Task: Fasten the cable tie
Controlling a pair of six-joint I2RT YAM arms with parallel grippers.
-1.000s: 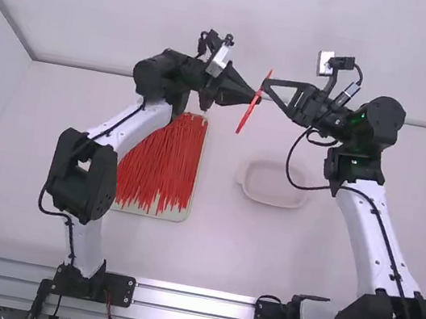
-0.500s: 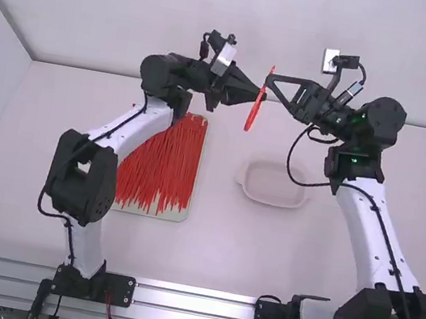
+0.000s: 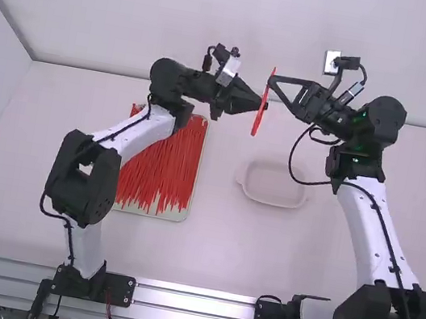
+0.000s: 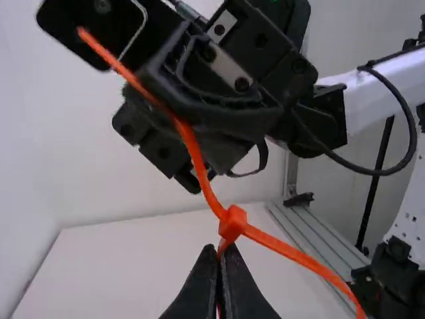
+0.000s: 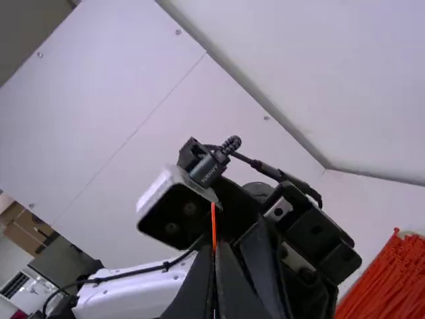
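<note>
The white worktop [image 3: 328,252] carries a flat board [image 3: 147,211] heaped with spare ties [image 3: 165,164] in red, and near it, toward the right arm's side, a shallow pale dish [image 3: 274,184] with nothing in it that we can see. None of that is in play right now. The work sits well above the surface, at the far middle, where both arms meet.

The left fingers [image 3: 251,100] and the right fingers [image 3: 279,81] point at each other, tips almost touching, with one red cable tie [image 3: 260,112] hanging upright between them. In the left wrist view the left fingers [image 4: 206,279] are pressed together on the tie, just beside its square head [image 4: 232,221]. In the right wrist view the right fingers [image 5: 198,299] are likewise pinched on the strap, which rises out from between them.

We judge the early steps done: a single tie is out of the heap, off the worktop and shared by both arms. From the head, one length of strap runs up to the right fingers and another trails away downward, so the tail looks to us as if it has entered the head. Whether it has caught in the lock we cannot tell, and we see no closed loop. What seems left is the pull-through that draws a loop and then setting the tie down, perhaps in the dish.
</note>
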